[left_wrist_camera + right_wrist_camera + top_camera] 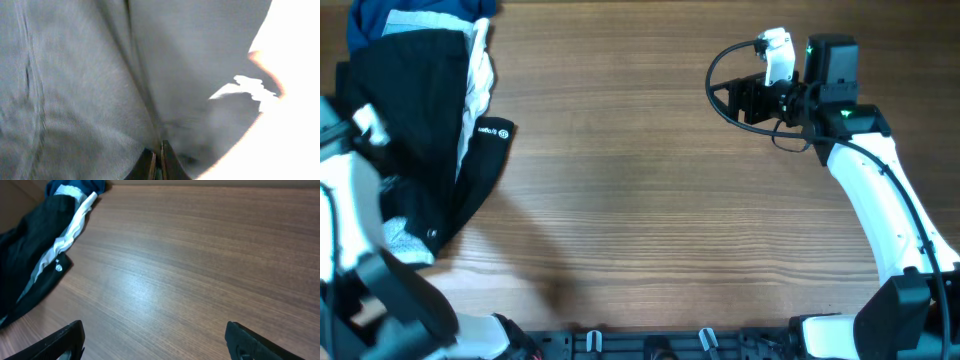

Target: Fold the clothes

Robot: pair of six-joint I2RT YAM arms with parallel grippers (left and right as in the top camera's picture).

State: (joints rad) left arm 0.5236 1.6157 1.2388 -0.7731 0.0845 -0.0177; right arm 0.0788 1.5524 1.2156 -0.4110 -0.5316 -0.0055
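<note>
While bunched in a crumpled heap right at the left gripper (159, 156), far from folded: black shorts (415, 95), pale lining showing. Left jaws pressed together, seemingly pinching a fold of that cloth. No fold made yet; spreading flat and all folding left to do, by this judgement. Just right of the heap, a narrow black item (490, 135) with a small white logo, unreadable. Farther right, well apart from the cloth, right gripper (154, 330) spread wide, holding nothing.

My left arm (345, 215) rises along the left edge, left fingers (145, 167) pinched together on the clothes (75, 100). My right arm (880, 190) extends forward, right fingers (60, 340) spread wide.
</note>
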